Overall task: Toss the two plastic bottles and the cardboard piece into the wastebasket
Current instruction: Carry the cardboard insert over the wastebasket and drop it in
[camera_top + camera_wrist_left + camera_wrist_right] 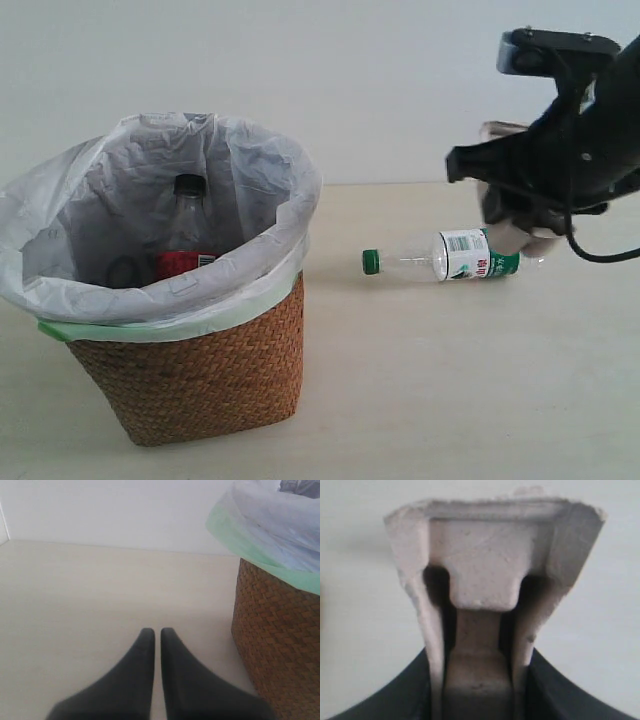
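Observation:
The wicker wastebasket (pixel 200 385) with its white bag stands at the left, and its wall also shows in the left wrist view (pixel 280 645). Upright inside it is the clear bottle with the black cap and red label (pixel 186 235). On the table to the right of the basket lies the green-capped bottle (pixel 445 257), cap pointing toward the basket. Just above that bottle's base, my right gripper (pixel 520 205) (pixel 479 655) is shut on the beige cardboard piece (pixel 515 236) (pixel 487 575), held off the table. My left gripper (pixel 156 632) is shut and empty, well above the table beside the basket.
A pale wall runs behind the light table (pixel 450 380). The right arm's dark body (pixel 570 140) hangs over the table's far right. The bag's pale green edge (pixel 260 560) overhangs the basket rim.

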